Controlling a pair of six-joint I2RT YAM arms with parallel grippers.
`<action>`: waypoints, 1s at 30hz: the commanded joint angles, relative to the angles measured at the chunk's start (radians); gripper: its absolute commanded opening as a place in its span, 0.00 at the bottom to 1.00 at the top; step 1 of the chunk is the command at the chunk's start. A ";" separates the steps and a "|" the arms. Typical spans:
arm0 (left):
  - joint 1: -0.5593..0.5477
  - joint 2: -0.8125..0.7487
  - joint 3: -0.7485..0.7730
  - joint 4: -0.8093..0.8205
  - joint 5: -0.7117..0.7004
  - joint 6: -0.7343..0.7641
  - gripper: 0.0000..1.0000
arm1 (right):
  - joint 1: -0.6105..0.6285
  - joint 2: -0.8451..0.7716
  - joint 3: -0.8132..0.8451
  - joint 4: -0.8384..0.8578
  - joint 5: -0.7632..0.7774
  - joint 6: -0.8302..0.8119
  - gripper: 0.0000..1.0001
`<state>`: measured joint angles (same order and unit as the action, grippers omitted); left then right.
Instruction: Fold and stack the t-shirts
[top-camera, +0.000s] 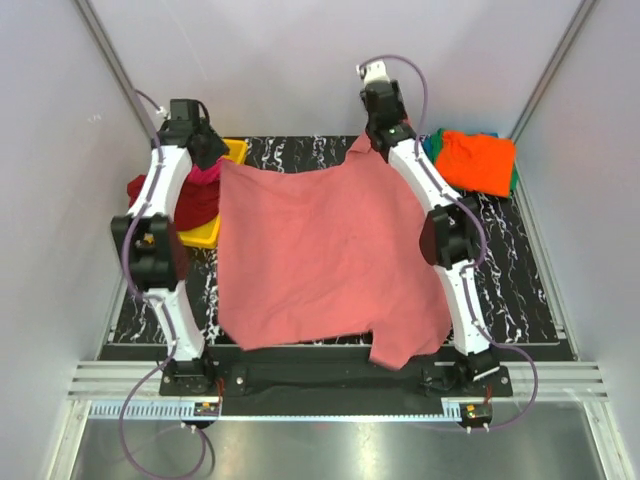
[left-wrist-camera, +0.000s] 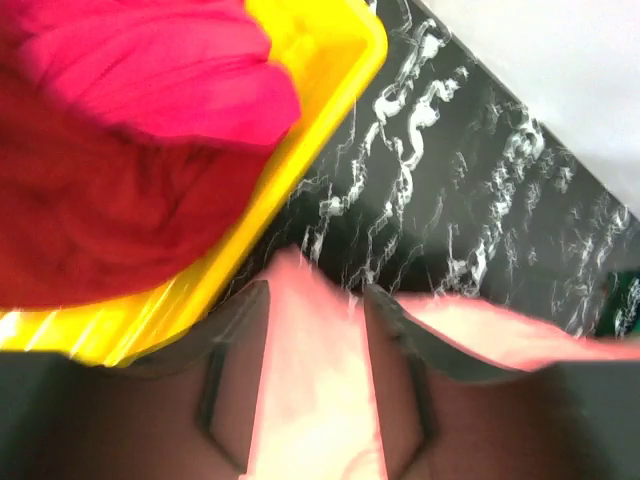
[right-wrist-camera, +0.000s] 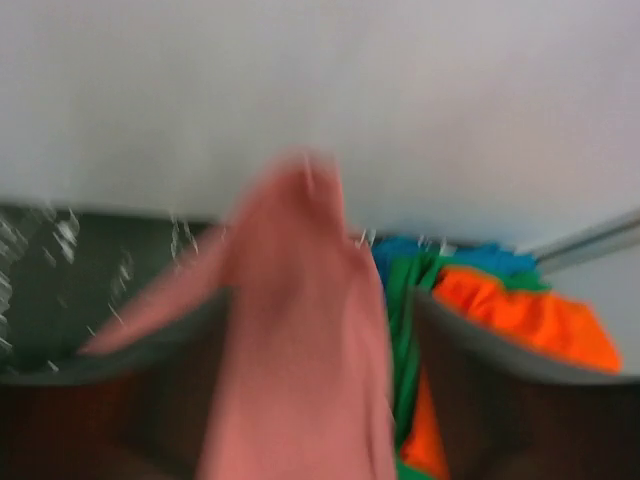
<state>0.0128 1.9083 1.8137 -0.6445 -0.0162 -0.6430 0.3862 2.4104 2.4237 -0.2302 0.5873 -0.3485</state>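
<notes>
Salmon t-shirt is spread in the air above the desk, its far corners lifted and its near hem trailing toward the front edge. Left jaws are letting go of one far corner beside the yellow bin. Right jaws are letting go of the other near the folded orange stack. Likely reason: the two arms are flinging the cloth out to flatten it for a first fold. Red shirts are waiting in the bin.
</notes>
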 joint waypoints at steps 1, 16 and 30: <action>0.016 0.135 0.284 -0.104 0.125 0.035 0.59 | -0.032 0.012 0.155 -0.104 -0.015 0.105 0.99; -0.054 -0.251 -0.184 -0.043 -0.022 0.127 0.67 | -0.033 -0.505 -0.579 -0.169 -0.047 0.377 1.00; -0.077 -0.076 -0.335 0.008 -0.063 0.131 0.64 | -0.041 -0.985 -1.268 -0.179 -0.389 0.678 1.00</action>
<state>-0.0628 1.7565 1.3968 -0.6792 -0.0277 -0.5343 0.3454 1.5528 1.2072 -0.4248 0.3248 0.2340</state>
